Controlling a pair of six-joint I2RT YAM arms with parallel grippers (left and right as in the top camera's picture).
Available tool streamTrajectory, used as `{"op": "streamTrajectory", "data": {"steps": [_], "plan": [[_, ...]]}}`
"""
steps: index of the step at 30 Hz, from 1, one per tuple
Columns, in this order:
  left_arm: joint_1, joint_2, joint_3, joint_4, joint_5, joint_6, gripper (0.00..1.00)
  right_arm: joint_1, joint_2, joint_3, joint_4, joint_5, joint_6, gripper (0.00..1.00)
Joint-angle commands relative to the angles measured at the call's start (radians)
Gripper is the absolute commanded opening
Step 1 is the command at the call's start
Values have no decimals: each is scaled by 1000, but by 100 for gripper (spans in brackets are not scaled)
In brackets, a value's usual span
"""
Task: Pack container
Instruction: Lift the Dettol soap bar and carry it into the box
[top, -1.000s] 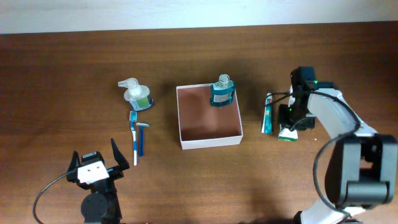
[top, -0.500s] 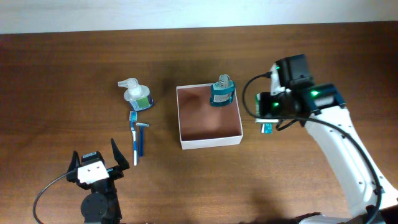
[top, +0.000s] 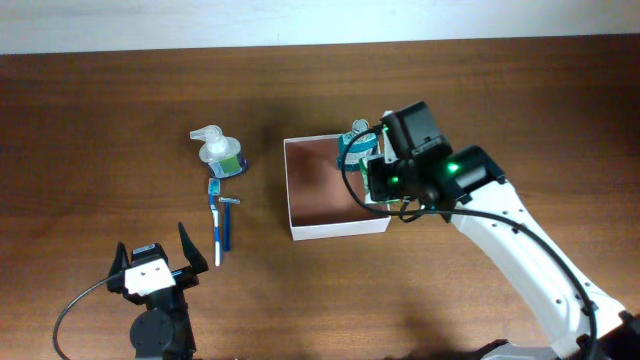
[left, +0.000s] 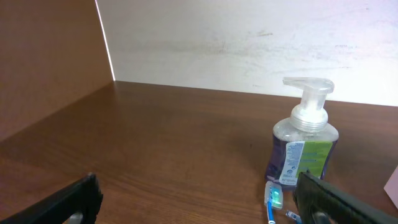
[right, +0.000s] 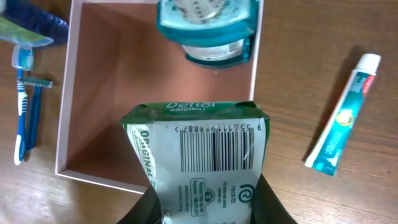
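The container (top: 330, 228) is a shallow white-walled box with a reddish-brown bottom at the table's middle; it also shows in the right wrist view (right: 62, 124). A teal bottle (top: 355, 148) stands in its back right corner, as the right wrist view (right: 208, 31) shows too. My right gripper (top: 378, 182) is shut on a green-and-white soap packet (right: 199, 155) and holds it above the container's right side; its jaws (right: 205, 208) grip the packet's lower end. My left gripper (top: 153, 262) is open and empty at the front left, as the left wrist view (left: 199, 205) shows.
A clear pump soap dispenser (top: 218, 152) stands left of the container, also in the left wrist view (left: 305, 140). A blue toothbrush (top: 216, 225) and a blue razor (top: 228, 210) lie in front of it. A teal toothpaste tube (right: 339, 118) lies right of the container.
My right arm has swung left from beside the toothpaste tube, carrying the soap packet, to above the container's right side. The left arm has not moved.
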Motion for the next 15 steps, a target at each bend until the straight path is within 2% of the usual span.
{"op": "streamTrajectory", "data": {"steps": [1, 15], "plan": [[5, -3, -6, 2, -10, 9, 99, 36, 34, 17, 18, 26, 30, 15], [5, -3, -6, 2, -10, 8, 99, 95, 196, 17, 122, 27, 45, 15]]}}
